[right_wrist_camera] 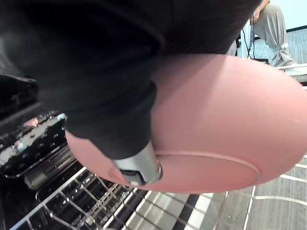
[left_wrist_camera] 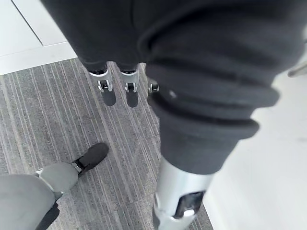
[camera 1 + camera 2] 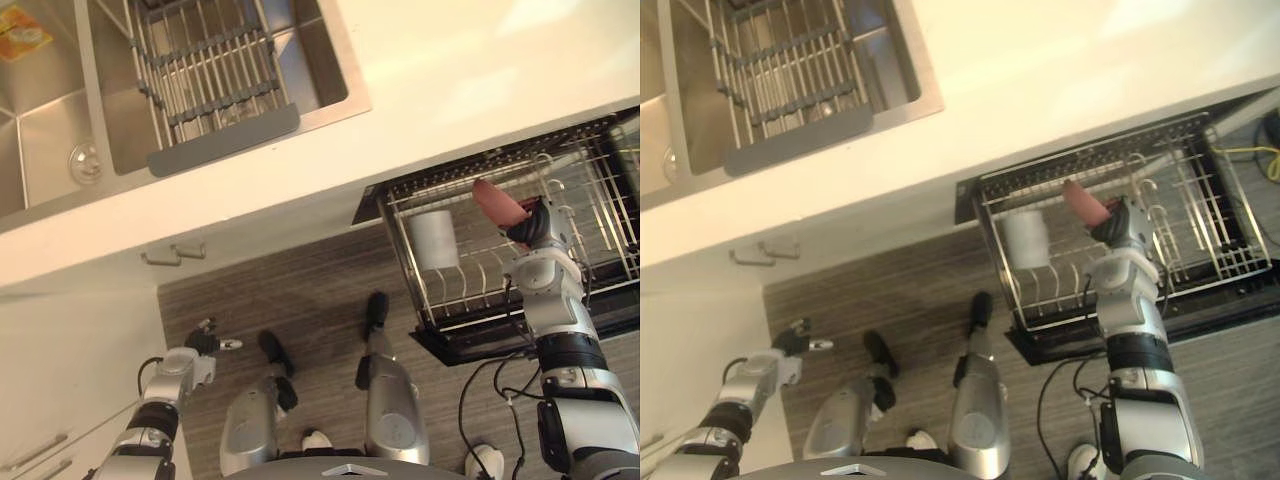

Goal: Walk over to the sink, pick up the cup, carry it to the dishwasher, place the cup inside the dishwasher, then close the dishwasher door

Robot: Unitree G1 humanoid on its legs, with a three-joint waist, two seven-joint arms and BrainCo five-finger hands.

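My right hand (image 3: 535, 228) is shut on a pink plate (image 3: 498, 203), holding it over the middle of the pulled-out wire rack (image 3: 470, 300) of the open dishwasher. In the right wrist view the pink plate (image 1: 216, 120) sits against the palm, with a thumb (image 1: 136, 167) curled across it and the rack's wires (image 1: 96, 201) just below. A white cup (image 3: 434, 240) lies on its side in the rack to the left of the pink plate. My left hand (image 3: 205, 343) hangs low beside the white cabinet, its fingers (image 2: 117, 88) relaxed and holding nothing.
The steel sink (image 3: 330, 100) with a wire drainer (image 3: 200, 70) is set in the pale counter at upper left. A cabinet handle (image 3: 172, 255) juts out below the counter. The dark dishwasher door (image 3: 470, 350) lies open under the rack. A person (image 1: 273, 28) stands beyond the dishwasher.
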